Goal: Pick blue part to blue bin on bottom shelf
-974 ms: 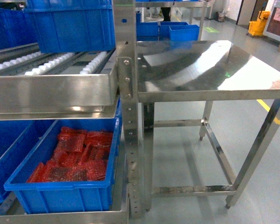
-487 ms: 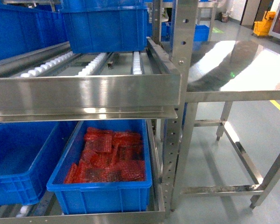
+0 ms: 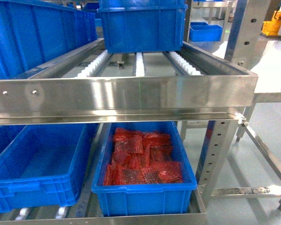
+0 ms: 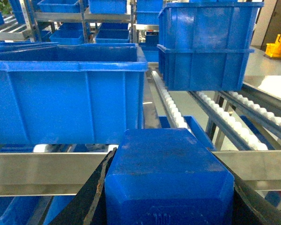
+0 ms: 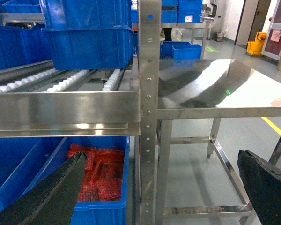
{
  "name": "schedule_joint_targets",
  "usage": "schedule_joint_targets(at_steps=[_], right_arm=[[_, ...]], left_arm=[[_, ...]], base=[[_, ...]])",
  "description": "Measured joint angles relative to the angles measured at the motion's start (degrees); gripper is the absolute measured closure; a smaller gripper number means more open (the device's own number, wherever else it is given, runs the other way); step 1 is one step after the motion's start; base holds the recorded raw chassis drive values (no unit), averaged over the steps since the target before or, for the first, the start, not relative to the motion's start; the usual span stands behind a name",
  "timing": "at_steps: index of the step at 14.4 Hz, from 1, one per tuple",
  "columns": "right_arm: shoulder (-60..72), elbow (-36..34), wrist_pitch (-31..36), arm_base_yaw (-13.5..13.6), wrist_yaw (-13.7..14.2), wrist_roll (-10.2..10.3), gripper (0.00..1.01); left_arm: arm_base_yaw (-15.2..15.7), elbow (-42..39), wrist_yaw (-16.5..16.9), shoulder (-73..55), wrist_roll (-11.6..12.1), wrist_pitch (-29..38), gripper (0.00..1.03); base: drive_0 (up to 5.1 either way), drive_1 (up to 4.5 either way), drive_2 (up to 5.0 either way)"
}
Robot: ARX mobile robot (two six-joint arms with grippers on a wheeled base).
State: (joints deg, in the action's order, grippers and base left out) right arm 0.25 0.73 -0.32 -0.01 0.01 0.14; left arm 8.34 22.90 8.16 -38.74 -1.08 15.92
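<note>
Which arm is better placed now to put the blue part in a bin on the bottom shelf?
Left, probably. Its gripper is shut on the blue part; the right gripper is open and holds nothing.

— Where did the head camera look from?
— It stood close before the flow rack, slanting down past the steel front rail [image 3: 122,96] that crossed mid-frame, onto the bottom shelf [image 3: 145,218] and the bin of red packets [image 3: 144,165].
— And the left wrist camera?
— It sat low and level, facing into the rack over a blue part [image 4: 168,180] that filled the lower centre of its frame.
— The right wrist one?
— It stood further to the side, level, with the perforated upright [image 5: 149,108] at centre and a steel table [image 5: 215,86] on the right. It shared that red-packet bin [image 5: 100,176] with the head view.
</note>
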Motion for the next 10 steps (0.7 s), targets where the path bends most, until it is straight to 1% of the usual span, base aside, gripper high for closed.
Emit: schedule_joint_targets(at_steps=[8, 9, 10], right_arm=[[0.0, 0.0, 0.1, 0.0, 0.0, 0.0, 0.03], [0.0, 0.0, 0.1, 0.0, -0.1, 0.0, 0.03], [0.0, 0.0, 0.0, 0.0, 0.0, 0.0, 0.03]], left_arm=[[0.0, 0.0, 0.0, 0.0, 0.0, 0.0, 0.59], [0.2, 0.0, -0.5, -0.1, 0.0, -0.1, 0.59], [0.0, 0.0, -0.2, 0.0, 0.0, 0.0, 0.59]], base=[[-4.9, 2.22, 2.2], [-4.9, 2.22, 2.2], [-4.9, 2.22, 2.2]])
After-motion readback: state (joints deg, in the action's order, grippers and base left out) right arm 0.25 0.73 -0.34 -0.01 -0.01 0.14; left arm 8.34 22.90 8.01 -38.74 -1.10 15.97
